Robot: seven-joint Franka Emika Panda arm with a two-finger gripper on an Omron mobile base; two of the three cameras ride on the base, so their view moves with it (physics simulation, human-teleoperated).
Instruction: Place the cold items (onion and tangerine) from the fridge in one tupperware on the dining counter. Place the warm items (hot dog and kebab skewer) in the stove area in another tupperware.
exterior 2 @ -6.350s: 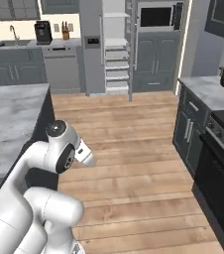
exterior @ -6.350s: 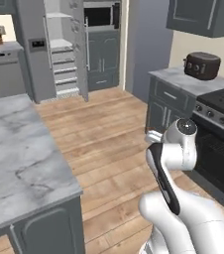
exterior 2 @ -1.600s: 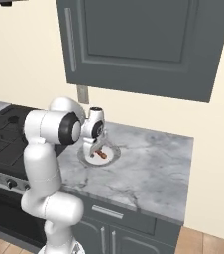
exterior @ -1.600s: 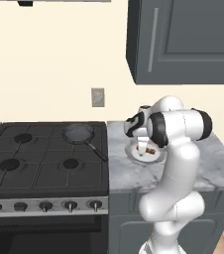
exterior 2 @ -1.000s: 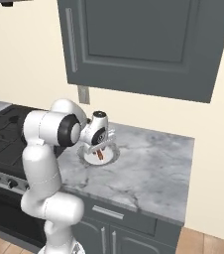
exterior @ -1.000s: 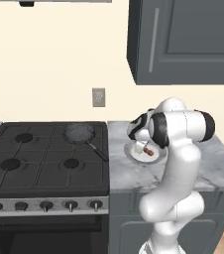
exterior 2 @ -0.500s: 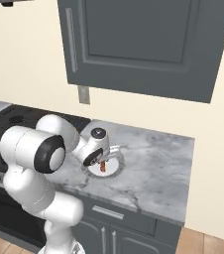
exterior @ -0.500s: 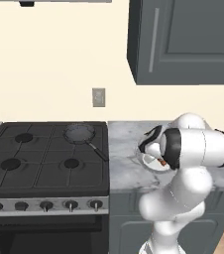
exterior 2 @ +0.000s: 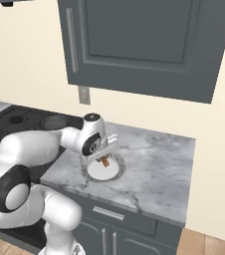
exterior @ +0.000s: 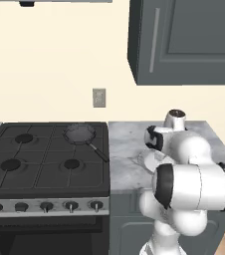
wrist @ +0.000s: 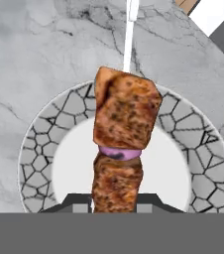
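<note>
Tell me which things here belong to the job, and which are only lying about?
Job:
- kebab skewer, on the plate and between the gripper jaws
- gripper, shut on the skewer

Lying about:
- plate, on the counter
- pan, on the stove
- cabinet above the counter
- wall outlet

Base drove from the open kitchen floor to the stove surface. Arm since folded low over the plate [exterior 2: 104, 169]; gripper [exterior 2: 103, 158] dropped from above it, closed round the kebab skewer [wrist: 121, 149].
</note>
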